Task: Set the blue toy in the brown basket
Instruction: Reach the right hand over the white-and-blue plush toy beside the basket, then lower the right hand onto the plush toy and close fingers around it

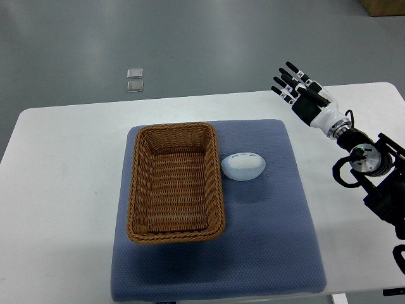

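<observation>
The blue toy sits on the mat, just beside the brown basket on its right side. The right hand hovers well off, fingers spread, holding nothing. Toy looks light, smooth and rounded, probably slippery, so I'd wrap it across the middle from above.

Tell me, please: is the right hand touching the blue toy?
Apart. The top view shows the right hand raised over the table's far edge, with bare blue mat between it and the blue toy.
</observation>
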Robot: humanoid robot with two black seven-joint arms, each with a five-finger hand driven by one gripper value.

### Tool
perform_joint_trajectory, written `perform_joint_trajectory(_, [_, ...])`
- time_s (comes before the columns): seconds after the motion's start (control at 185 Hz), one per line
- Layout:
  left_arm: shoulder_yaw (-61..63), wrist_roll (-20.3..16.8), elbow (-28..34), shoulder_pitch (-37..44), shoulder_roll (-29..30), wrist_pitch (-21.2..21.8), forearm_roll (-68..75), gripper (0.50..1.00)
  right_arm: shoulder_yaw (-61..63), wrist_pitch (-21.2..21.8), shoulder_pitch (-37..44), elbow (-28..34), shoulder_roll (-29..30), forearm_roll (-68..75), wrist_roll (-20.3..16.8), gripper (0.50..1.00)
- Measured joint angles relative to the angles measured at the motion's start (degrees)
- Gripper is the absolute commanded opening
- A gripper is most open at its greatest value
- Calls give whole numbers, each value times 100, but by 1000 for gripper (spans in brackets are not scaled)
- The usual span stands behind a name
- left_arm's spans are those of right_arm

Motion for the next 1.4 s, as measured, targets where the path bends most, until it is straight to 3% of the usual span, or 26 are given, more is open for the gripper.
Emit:
perform_joint_trajectory(0.433, [1,0,7,1,0,33,0,1000,-535,3,25,97,-33,-122,-10,909])
perform_joint_trajectory(0.617, [-9,0,-10,1,0,34,0,1000,-1437,-40,476,591,-632,-801,-107,911])
perform_joint_trajectory(0.838, [-10,-1,-19,-3,0,-30,0,1000,-2940,-9,1788,2021,-1790,-2640,-601,909])
perform_joint_trajectory(1.012, [-11,0,-19,-8,0,-39,0,1000,-5399,24,3580,2972,-2339,-3200,-687,909])
perform_joint_trajectory(1.228, [-18,0,-4,-8,0,-41,0,1000,-7308,-47,5236,3970,-2306,-3376,-1052,909])
perform_joint_trajectory(1.401, [-18,-1,25,-8,0,-42,0,1000,-7674,-511,5535,4043,-1824,-3382,-1145,909])
